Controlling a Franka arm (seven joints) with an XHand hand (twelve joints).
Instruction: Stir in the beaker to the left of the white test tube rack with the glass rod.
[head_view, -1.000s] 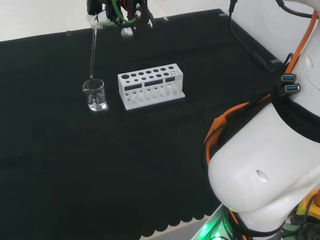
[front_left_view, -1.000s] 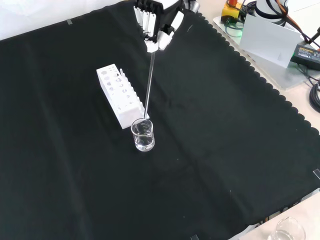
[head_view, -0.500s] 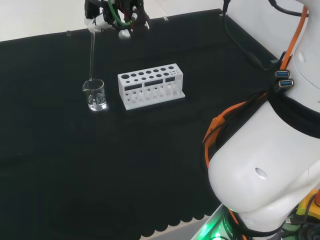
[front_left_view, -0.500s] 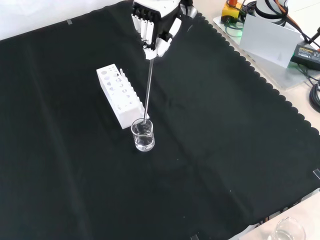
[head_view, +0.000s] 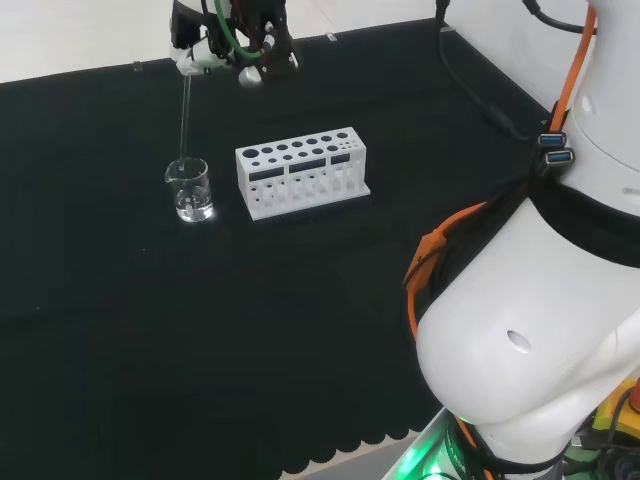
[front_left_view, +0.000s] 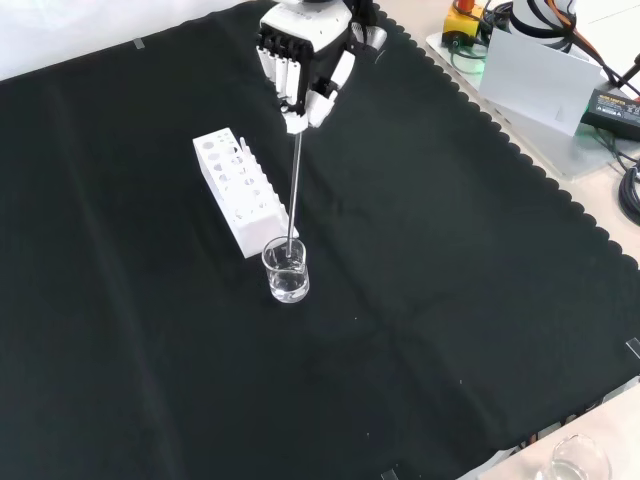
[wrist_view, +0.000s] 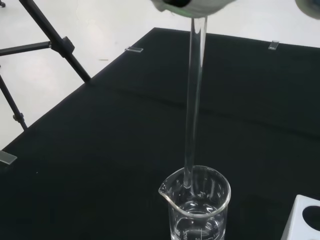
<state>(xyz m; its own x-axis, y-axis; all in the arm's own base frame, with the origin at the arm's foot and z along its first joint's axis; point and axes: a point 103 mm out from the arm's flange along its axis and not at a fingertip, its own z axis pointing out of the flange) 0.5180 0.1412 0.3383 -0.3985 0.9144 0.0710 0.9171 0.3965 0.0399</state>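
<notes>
**Rod tip inside the beaker**

The rod (front_left_view: 294, 190) hangs nearly upright from the hand (front_left_view: 303, 62), whose curled fingers pinch its top end. Its lower tip sits inside the beaker (front_left_view: 286, 271), which holds a little clear liquid and stands just beside the rack (front_left_view: 238, 188), to its left in the head view.

The hand (front_left_view: 303, 62) is hanging high over the cloth at the top of the front view, fingers (front_left_view: 285, 80) pointing downward and curling in toward the thumb (front_left_view: 333, 85), pinching the top end of the glass rod (front_left_view: 294, 190). In the head view the hand (head_view: 232, 38) is sitting at the top edge, left of the arm's big white links (head_view: 530, 340), which are rising along the right side.
</notes>
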